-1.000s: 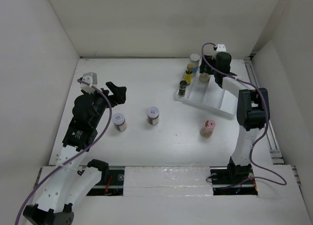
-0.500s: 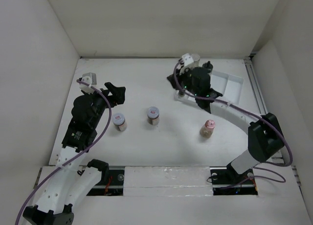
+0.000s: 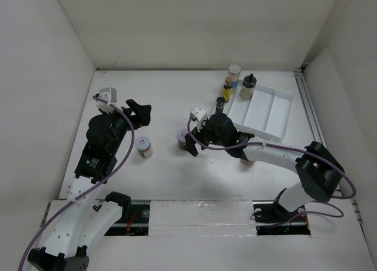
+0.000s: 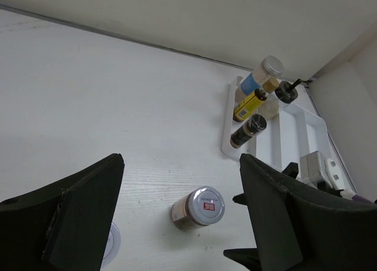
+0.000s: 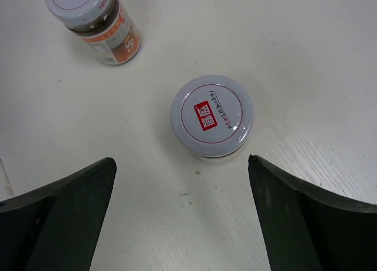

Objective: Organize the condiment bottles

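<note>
Mid-frame at the right wrist, my right gripper (image 5: 179,165) gapes empty over the white-lidded jar (image 5: 212,116); I'd centre, then descend.

Top view looks down from behind; left wrist slants across the table (image 4: 118,106); right wrist hangs close above their shared jar (image 5: 212,115).

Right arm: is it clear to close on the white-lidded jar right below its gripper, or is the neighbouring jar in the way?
Likely yes. The right gripper is open, and the white-lidded jar stands upright, lined up with the gap between its fingers. The neighbouring jar stands well apart, outside their path.
</note>
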Robot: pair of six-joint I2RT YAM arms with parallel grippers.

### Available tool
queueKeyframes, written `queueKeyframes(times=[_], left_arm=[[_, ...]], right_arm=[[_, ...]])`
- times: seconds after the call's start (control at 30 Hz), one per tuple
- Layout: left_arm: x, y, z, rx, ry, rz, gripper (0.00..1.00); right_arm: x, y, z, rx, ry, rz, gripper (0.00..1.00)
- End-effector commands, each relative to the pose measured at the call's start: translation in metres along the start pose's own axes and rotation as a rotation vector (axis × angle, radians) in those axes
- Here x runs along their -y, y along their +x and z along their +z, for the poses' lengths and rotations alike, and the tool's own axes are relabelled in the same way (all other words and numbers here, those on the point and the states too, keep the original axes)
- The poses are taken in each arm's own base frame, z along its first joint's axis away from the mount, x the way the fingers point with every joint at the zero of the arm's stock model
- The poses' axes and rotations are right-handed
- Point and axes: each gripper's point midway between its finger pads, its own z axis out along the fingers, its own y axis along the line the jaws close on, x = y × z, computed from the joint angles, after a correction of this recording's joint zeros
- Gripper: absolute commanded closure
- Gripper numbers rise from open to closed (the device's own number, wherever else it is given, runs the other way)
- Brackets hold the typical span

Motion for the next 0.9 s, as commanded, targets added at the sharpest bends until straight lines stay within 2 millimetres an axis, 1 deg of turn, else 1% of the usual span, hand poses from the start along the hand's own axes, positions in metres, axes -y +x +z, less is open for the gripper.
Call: queueKeyframes(times=[0.0,0.03,0.07,0.1,0.13,0.17,0.2,0.23,0.27,0.3,0.4,0.43,0.47,0.5,0.57,0.6,0.67,0.7,0.73,0.77,0.8,0.83,0.87], left_arm=[[0.004,-0.013,0.0,0.045,0.019,0.013,0.24],[0.006,-0.016,-0.003,0.056,0.025,0.012,0.23],[0.006,-0.016,-0.003,0.056,0.025,0.012,0.23],[0.006,-0.016,-0.004,0.064,0.029,0.011,0.23],[0.006,-0.016,-0.004,0.064,0.029,0.011,0.23],[0.006,-0.016,-0.004,0.064,0.029,0.011,0.23],[0.004,-0.012,-0.002,0.048,0.021,0.012,0.23],[0.004,-0.012,-0.002,0.047,0.021,0.012,0.23],[0.006,-0.011,-0.002,0.043,0.03,0.013,0.23],[0.006,-0.011,-0.002,0.043,0.03,0.013,0.23],[0.006,-0.013,-0.005,0.051,0.034,0.012,0.23],[0.008,-0.012,-0.005,0.046,0.044,0.013,0.23],[0.008,-0.012,-0.005,0.046,0.044,0.013,0.23],[0.009,-0.014,-0.005,0.055,0.048,0.012,0.23],[0.01,-0.016,-0.007,0.063,0.052,0.012,0.23],[0.01,-0.016,-0.007,0.063,0.052,0.012,0.23],[0.011,-0.013,-0.005,0.05,0.058,0.013,0.23],[0.011,-0.013,-0.005,0.05,0.058,0.013,0.23],[0.011,-0.013,-0.005,0.05,0.058,0.013,0.23],[0.011,-0.013,-0.005,0.05,0.058,0.013,0.23],[0.011,-0.013,-0.005,0.05,0.058,0.013,0.23],[0.011,-0.013,-0.005,0.05,0.058,0.013,0.23],[0.012,-0.013,-0.005,0.046,0.066,0.013,0.23]], right_arm=[[0.0,-0.005,0.003,0.007,0.011,-0.018,0.01],[0.003,0.001,0.01,-0.013,0.012,-0.027,0.01],[0.003,0.002,0.014,-0.019,0.012,-0.025,0.01],[0.007,0.002,0.018,-0.021,0.03,-0.025,0.01],[0.01,-0.006,0.023,-0.009,0.041,-0.027,0.01],[0.014,-0.005,0.03,-0.01,0.054,-0.036,0.02],[0.017,-0.007,0.034,-0.002,0.065,-0.038,0.03],[0.017,-0.015,0.038,0.017,0.064,-0.041,0.08],[0.019,-0.013,0.047,0.019,0.064,-0.041,0.12],[0.02,-0.013,0.051,0.023,0.064,-0.042,0.14],[0.024,-0.018,0.062,0.049,0.074,-0.046,0.16],[0.025,-0.016,0.064,0.049,0.074,-0.046,0.17],[0.024,-0.022,0.064,0.06,0.074,-0.048,0.22],[0.025,-0.016,0.067,0.047,0.074,-0.046,0.26],[0.027,-0.019,0.067,0.059,0.084,-0.038,0.41],[0.024,-0.027,0.061,0.087,0.083,-0.032,0.5],[0.022,-0.037,0.052,0.12,0.081,-0.038,0.5],[0.023,-0.034,0.045,0.119,0.093,-0.037,0.51],[0.024,-0.055,0.028,0.174,0.102,-0.03,0.51],[0.029,-0.064,0.016,0.206,0.122,-0.03,0.53],[0.044,-0.071,0.002,0.233,0.171,-0.004,0.54],[0.051,-0.081,-0.02,0.276,0.2,0.007,0.54],[0.062,-0.086,-0.032,0.3,0.235,0.022,0.55]])
